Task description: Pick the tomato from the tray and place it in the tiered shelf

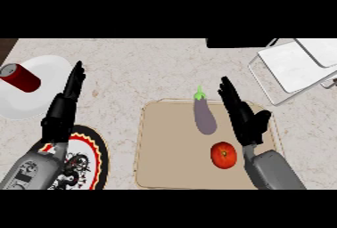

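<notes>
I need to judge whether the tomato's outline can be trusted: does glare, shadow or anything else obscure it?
Head view: lighting is even, with no glare on the tomato; its whole outline shows against the tan tray. The right robot hand sits open just above and right of it, not overlapping; the eggplant lies apart.

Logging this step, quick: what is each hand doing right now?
Left hand: open, holding nothing.
Right hand: open, holding nothing; tomato lies on the tray.
</notes>
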You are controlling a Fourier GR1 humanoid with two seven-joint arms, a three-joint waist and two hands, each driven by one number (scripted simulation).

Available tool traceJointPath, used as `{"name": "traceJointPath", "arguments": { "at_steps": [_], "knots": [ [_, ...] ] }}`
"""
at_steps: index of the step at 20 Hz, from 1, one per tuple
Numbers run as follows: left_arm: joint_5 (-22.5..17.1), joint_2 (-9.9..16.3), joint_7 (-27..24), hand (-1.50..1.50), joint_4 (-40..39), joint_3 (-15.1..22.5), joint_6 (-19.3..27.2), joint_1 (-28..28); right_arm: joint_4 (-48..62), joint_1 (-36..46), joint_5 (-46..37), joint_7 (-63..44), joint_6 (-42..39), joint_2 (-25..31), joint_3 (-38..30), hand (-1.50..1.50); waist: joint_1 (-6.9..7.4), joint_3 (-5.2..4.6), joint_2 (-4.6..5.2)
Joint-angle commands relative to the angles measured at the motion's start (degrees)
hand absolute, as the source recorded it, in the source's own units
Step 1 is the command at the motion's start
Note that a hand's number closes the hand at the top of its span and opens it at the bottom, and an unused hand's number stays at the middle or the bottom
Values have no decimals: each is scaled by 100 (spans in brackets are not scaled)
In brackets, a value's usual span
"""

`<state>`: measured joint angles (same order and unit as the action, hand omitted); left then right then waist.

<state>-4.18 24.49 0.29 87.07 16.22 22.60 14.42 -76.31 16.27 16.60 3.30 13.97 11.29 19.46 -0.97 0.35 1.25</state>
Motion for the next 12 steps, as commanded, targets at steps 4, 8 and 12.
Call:
{"name": "traceJointPath", "arguments": {
  "at_steps": [4,8,12],
  "knots": [
    [-201,-299,-212,0,-348,-12,-424,-283,-1326,-307,-274,-1080,424,956,-480,-150,-40,-47,-153],
    [-338,-420,112,0,-316,69,-388,-353,-1654,-264,1973,-483,863,-1051,-1609,150,-417,196,-181],
    [-454,-414,71,0,-374,96,-589,-465,-284,-1104,-1670,-495,2404,1537,-1287,150,-271,-69,-125]
  ]
}}
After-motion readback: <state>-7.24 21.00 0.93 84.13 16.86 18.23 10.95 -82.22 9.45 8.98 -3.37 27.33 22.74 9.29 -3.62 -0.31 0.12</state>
